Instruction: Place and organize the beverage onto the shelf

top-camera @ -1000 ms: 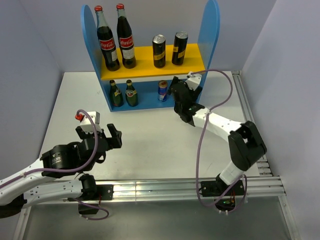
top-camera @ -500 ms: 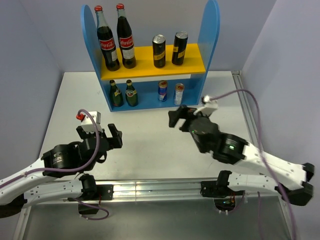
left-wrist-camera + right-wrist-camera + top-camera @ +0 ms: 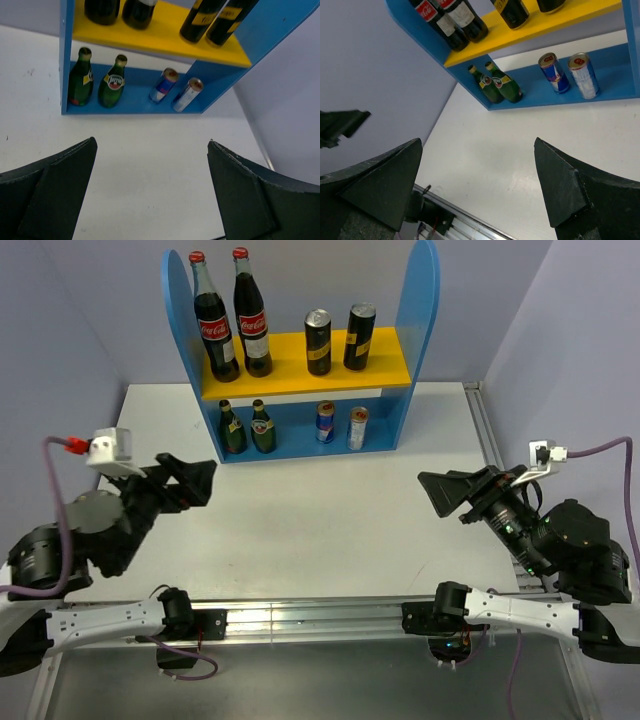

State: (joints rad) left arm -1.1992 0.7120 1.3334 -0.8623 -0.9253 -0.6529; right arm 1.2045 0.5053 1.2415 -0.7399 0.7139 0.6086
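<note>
The blue shelf [image 3: 421, 300] stands at the back of the table. Two tall dark cans [image 3: 318, 342] stand on its yellow upper board. Two green bottles [image 3: 247, 427] and two slim cans [image 3: 341, 424] stand on the lower tier; they also show in the left wrist view [image 3: 112, 82] and the right wrist view [image 3: 583, 75]. My left gripper [image 3: 190, 480] [image 3: 151, 141] is open and empty, raised over the table's left side. My right gripper [image 3: 445, 490] [image 3: 478, 140] is open and empty, raised at the right, well away from the shelf.
Two tall red-capped cola bottles [image 3: 232, 318] stand at the left of the upper board. A metal rail [image 3: 330, 615] runs along the table's near edge and another along the right edge [image 3: 495, 460]. Grey walls enclose the table.
My right gripper has drawn back from the shelf's lower tier, leaving a silver slim can beside the blue one. Both arms have risen.
</note>
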